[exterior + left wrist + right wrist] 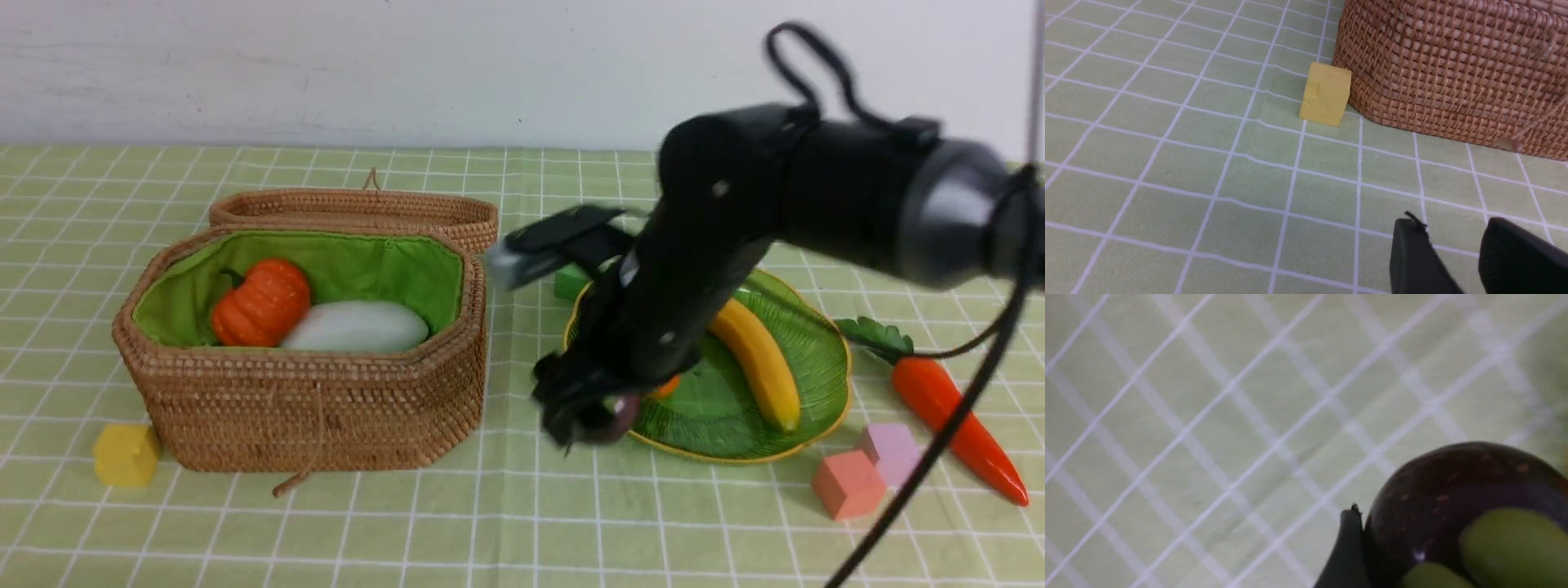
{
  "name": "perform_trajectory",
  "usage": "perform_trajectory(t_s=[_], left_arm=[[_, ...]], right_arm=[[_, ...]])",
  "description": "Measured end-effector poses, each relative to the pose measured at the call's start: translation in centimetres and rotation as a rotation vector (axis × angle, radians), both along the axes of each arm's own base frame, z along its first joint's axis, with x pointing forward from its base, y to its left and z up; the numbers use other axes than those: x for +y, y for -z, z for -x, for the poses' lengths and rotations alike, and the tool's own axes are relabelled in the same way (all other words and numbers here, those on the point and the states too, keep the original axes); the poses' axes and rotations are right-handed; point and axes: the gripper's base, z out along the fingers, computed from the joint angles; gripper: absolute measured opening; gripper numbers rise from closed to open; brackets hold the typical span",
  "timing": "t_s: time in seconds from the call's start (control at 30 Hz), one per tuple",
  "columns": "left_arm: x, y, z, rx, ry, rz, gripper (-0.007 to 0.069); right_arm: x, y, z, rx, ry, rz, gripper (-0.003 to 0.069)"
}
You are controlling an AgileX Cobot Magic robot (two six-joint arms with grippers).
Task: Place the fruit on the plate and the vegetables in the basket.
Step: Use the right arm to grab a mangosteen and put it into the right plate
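Checked green cloth fills our foreground, where our right gripper has the mangosteen at its tips: one finger lies against the dark skin, the other is out of frame, so we cannot tell whether the grip is closed. Just beyond the tool and to its right lies the plate; the banana on it runs roughly near to far, with an orange fruit on the gripper's side. We judge a short carry that way suffices. Our left gripper, narrowly parted and empty, sits well off to the left by the basket, so the right arm is the nearer
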Motion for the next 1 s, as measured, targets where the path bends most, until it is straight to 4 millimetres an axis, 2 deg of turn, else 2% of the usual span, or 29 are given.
perform_trajectory(t_s=[0.03, 0.07, 0.1, 0.23, 0.37, 0.53, 0.73, 1.0], left_arm=[[0.0, 0.0, 0.0, 0.000, 0.000, 0.000, 0.0239], [0.0, 0.0, 0.0, 0.000, 0.000, 0.000, 0.0239], [0.0, 0.0, 0.0, 0.000, 0.000, 0.000, 0.0239], [0.0, 0.0, 0.0, 0.000, 0.000, 0.000, 0.0239], [0.0, 0.0, 0.0, 0.000, 0.000, 0.000, 0.0239], [0.0, 0.0, 0.0, 0.000, 0.000, 0.000, 0.0239], [0.0, 0.0, 0.0, 0.000, 0.000, 0.000, 0.0239], [0.0, 0.0, 0.0, 0.000, 0.000, 0.000, 0.0239]], right_arm=[[-1.0, -0.3, -0.6, -0.018, 0.031, 0.004, 0.0578], [-3.5, -0.7, -2.0, -0.042, 0.121, 0.011, 0.0578], [-4.9, -0.7, -2.8, -0.043, 0.173, 0.013, 0.0578], [-7.9, 1.0, -4.9, 0.011, 0.297, -0.013, 0.0578], [-7.9, 4.1, -6.1, 0.087, 0.321, -0.007, 0.0578], [-7.6, 6.8, -6.9, 0.115, 0.322, 0.012, 0.0578], [-7.5, 6.9, -7.4, 0.077, 0.339, -0.008, 0.0676], [-7.7, 6.9, -7.3, 0.071, 0.343, 0.012, 0.0676]])
